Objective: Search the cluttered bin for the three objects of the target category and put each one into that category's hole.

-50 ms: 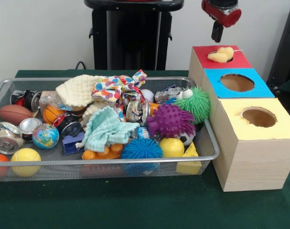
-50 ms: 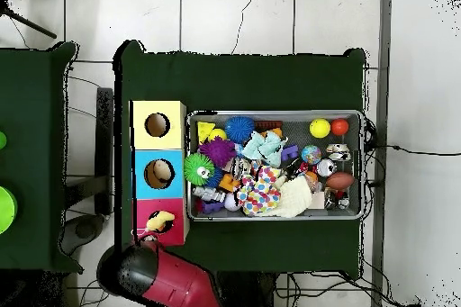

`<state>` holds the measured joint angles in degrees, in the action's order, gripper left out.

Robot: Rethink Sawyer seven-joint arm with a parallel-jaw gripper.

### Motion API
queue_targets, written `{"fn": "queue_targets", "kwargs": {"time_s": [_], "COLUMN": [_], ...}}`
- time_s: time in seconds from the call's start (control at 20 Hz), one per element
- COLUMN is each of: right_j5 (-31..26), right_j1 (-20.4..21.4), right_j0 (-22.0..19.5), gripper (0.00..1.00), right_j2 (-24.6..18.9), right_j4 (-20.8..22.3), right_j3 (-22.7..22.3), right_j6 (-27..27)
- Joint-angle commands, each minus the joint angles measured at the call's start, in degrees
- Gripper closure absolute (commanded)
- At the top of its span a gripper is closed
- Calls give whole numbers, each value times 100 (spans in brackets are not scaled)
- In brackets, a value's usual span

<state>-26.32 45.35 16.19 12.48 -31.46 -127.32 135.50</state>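
A pale yellow squishy toy [image 1: 220,55] lies on top of the red box [image 1: 240,61], over its hole; in the overhead view the toy [image 2: 160,223] covers most of the hole in the red box [image 2: 175,231]. My gripper [image 1: 217,31] hangs above and just behind the toy, clear of it, with nothing seen in it. From above, the gripper [image 2: 144,246] sits at the red box's edge. The wire bin [image 1: 212,143] holds balls, cans, cloths and spiky toys.
The blue box [image 1: 259,88] and yellow box [image 1: 283,126] stand in a row in front of the red one, each with an open round hole. In the bin lie a purple spiky ball [image 1: 171,119], a green one [image 1: 198,103], a teal cloth [image 1: 106,129] and a football [image 1: 15,113].
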Motion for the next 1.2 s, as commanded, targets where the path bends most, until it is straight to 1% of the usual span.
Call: {"fn": "queue_targets", "kwargs": {"time_s": [0.05, 0.25, 0.45, 0.55, 0.65, 0.75, 0.85, 0.95, 1.1, 1.15, 1.2], "right_j5": [-85, -63, -279, -174, 177, 670, 1126, 1545, 2095, 2191, 2019], "right_j1": [-397, -498, -567, -635, -743, -807, -866, -900, -1008, -1026, -989], "right_j0": [39, 80, 118, 105, 62, -96, -239, -436, -694, -761, -690], "gripper": [100, 100, 100, 100, 100, 100, 100, 100, 100, 100, 100], "right_j2": [-123, -121, -48, -81, -213, -514, -746, -996, -1279, -1354, -1245], "right_j4": [-242, -316, -340, -417, -546, -715, -762, -727, -516, -463, -464], "right_j3": [905, 1027, 1243, 1253, 1170, 945, 757, 574, 421, 392, 432], "right_j6": [1467, 1545, 1677, 1694, 1624, 1472, 1352, 1231, 1202, 1208, 1199]}}
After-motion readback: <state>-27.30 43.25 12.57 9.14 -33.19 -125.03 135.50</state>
